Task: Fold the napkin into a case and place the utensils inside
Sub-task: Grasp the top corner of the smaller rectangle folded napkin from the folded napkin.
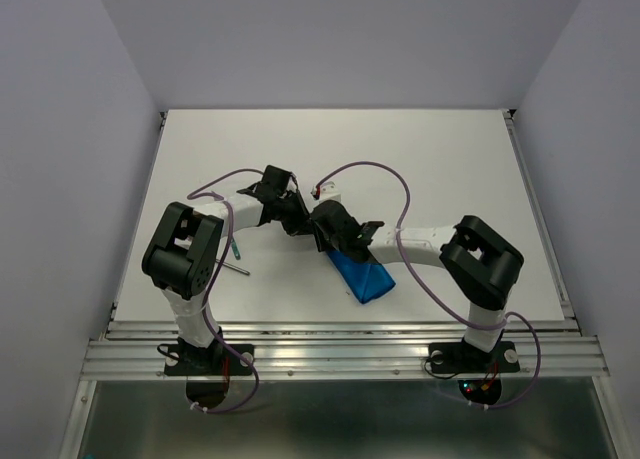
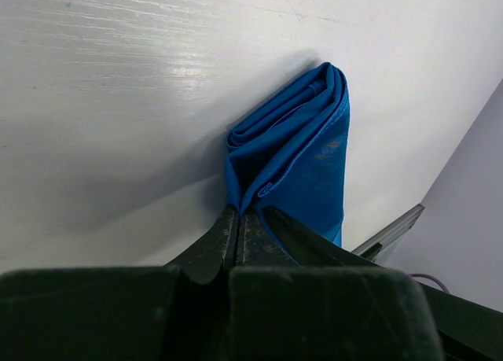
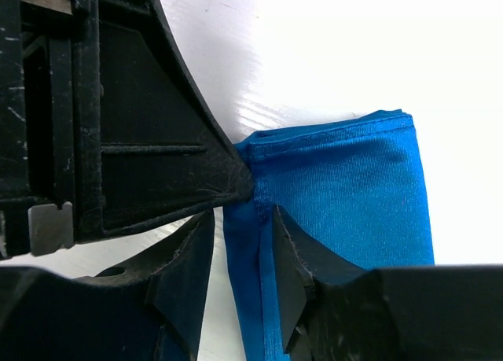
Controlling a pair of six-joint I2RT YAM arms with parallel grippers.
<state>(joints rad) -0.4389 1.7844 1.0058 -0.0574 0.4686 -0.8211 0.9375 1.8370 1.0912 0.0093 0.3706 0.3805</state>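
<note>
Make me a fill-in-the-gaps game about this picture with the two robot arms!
1. The folded napkin is coloured ____.
2. The left gripper is ____ (open or shut) on the napkin's edge.
3. The utensils lie on the table, to the napkin's ____ (left or right).
4. The right gripper is ____ (open or shut), its fingers either side of a fold of the napkin.

Missing words: blue; shut; left; open.

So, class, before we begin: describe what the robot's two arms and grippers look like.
The left arm and right arm are white tubes joined by chunky black joints. A thin purple cable loops loosely along each. The left gripper and right gripper are matt black, their fingers tapering to scuffed wedge tips.
</note>
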